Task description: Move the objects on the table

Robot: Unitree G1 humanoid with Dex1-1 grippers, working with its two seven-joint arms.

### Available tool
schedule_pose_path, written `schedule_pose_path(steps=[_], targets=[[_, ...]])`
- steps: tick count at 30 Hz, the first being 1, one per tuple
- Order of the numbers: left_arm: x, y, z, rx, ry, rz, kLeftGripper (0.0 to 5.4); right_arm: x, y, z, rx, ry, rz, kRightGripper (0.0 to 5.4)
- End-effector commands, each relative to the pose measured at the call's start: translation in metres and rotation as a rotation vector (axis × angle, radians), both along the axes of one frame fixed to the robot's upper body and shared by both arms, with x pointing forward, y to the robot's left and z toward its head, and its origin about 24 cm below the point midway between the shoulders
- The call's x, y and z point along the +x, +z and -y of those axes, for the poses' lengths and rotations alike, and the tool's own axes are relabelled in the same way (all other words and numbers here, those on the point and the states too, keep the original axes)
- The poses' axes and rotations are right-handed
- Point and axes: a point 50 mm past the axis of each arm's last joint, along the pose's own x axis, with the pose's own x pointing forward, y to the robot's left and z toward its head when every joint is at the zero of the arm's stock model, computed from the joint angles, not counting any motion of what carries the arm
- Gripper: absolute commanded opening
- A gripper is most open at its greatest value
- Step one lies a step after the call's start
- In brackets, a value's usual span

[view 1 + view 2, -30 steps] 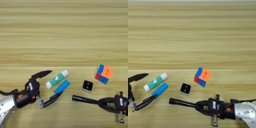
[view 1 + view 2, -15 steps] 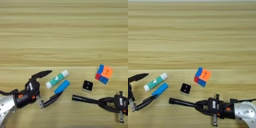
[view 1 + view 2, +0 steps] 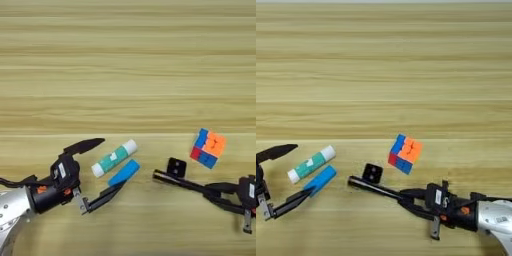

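Note:
My left gripper (image 3: 112, 163) is open at the lower left. Its fingers straddle the teal-and-white glue stick (image 3: 114, 157) and the flat blue bar (image 3: 123, 172), which lie side by side; the lower finger reaches over the bar's near end. At the lower right, my right gripper (image 3: 406, 198) is shut on the slim black marker (image 3: 373, 187), which points left and slightly away. The marker's tip lies right beside the tiny black-and-white cube (image 3: 373, 173). The orange, blue and red puzzle cube (image 3: 405, 153) rests just beyond, apart from both grippers.
The light tan wooden table (image 3: 130, 70) stretches away from the things, which are grouped along its near edge. Both forearms come in from the bottom corners.
My right gripper has carried the marker away from me, so its tip now lies against the tiny cube, which has shifted slightly. The left gripper and the other things are unmoved.

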Motion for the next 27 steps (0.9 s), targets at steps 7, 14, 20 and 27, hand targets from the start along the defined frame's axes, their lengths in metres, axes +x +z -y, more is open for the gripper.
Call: schedule_pose_path(steps=[7,14,20,27], targets=[[0.005,0.002,-0.001,0.003,-0.018,0.007,5.4,-0.005,0.004,0.003,0.089,-0.057,0.006,0.85],[0.006,0.002,0.0,0.001,-0.025,0.008,5.4,-0.008,-0.004,0.007,0.058,-0.118,0.007,0.85],[0.005,0.0,0.002,-0.004,-0.026,0.005,5.4,-0.014,-0.012,0.0,0.103,-0.155,-0.004,0.85],[0.006,0.0,0.004,-0.007,-0.028,0.006,5.4,-0.011,-0.013,-0.004,0.159,-0.238,0.029,0.85]])
